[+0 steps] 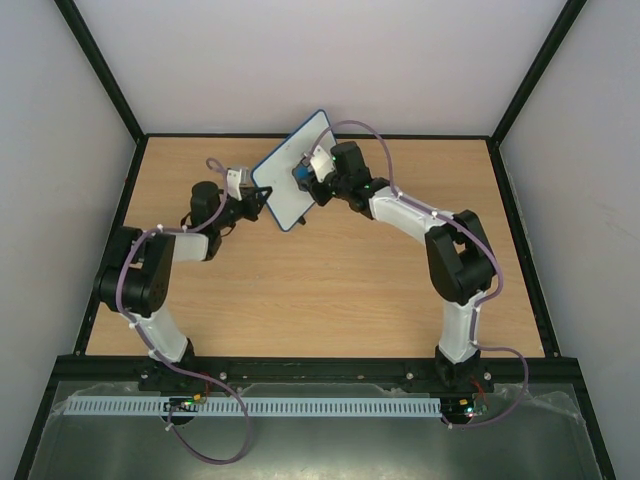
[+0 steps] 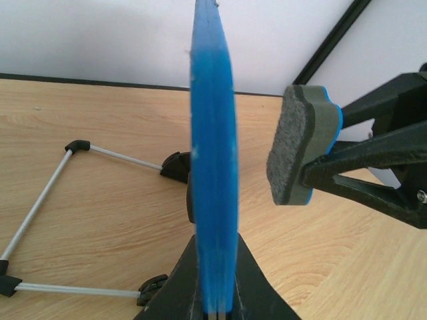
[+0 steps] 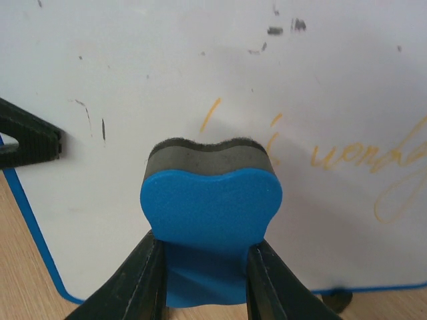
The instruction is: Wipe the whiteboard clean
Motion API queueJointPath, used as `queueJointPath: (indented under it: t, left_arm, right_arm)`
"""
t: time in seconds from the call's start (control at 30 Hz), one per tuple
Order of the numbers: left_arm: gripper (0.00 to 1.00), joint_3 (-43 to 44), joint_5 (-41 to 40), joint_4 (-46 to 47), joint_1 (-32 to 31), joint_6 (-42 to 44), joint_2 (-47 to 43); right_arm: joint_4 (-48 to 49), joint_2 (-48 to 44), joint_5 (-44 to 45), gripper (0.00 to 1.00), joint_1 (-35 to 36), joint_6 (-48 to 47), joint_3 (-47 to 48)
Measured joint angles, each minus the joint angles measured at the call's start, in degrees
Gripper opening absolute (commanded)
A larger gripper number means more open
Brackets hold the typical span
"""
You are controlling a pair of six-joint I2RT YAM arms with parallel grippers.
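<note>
Blue-framed white whiteboard (image 3: 167,80), orange scribbles (image 3: 347,160), blue-grey eraser (image 3: 210,200).

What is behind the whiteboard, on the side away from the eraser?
Behind the whiteboard, its wire stand rests on the table: thin metal rods with black corner feet. The board's back face is edge-on here, so anything on it cannot be seen.
</note>
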Motion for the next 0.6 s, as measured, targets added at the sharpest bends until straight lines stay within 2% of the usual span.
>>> queueJointPath:
  t: [0.3,0.6]
  left_arm:
    - [0.03,3.15,7.58,-2.29,0.39,1.42,2.34]
    - [0.03,4.39,8.94,-4.44,0.44,2.62,2.67]
  right_arm:
    - [0.68,2.54,-0.87,0.02,0.31,-0.20,3.02]
    - [2.40,3.80,1.42,0.02,0.39,-0.35,2.05]
